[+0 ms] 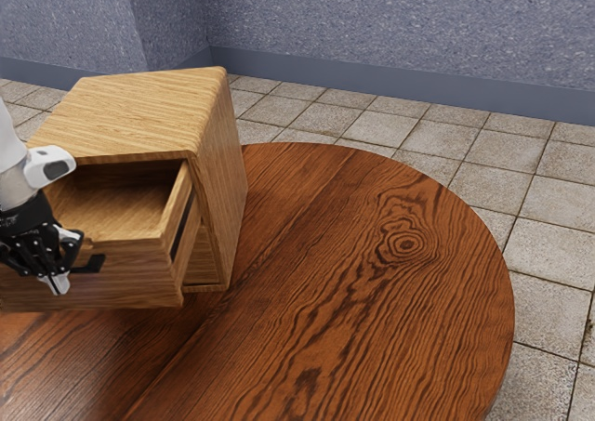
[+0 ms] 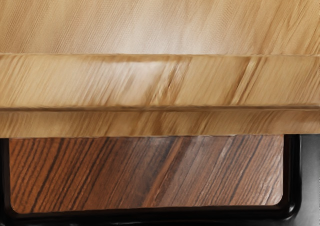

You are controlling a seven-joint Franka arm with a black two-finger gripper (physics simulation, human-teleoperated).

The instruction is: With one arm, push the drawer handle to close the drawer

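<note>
At the exterior view's left edge, the black gripper (image 1: pixel 58 278) is tilted down in front of the drawer (image 1: pixel 139 283), close by its dark handle (image 1: pixel 90 265). The gripper covers part of the handle, and whether they touch I cannot tell. The drawer stands pulled out of the wooden cabinet (image 1: pixel 139 114), with its inside visible from above. In the wrist view the drawer's front edge (image 2: pixel 160 81) runs straight across, and the black handle (image 2: pixel 150 215) frames a strip of tabletop beside it.
The round, dark-grained wooden table (image 1: pixel 372 282) carries the cabinet and extends from it toward the exterior view's right, ending in a curved edge. Beyond lie the tiled floor (image 1: pixel 548 217) and a blue-grey wall (image 1: pixel 400 31).
</note>
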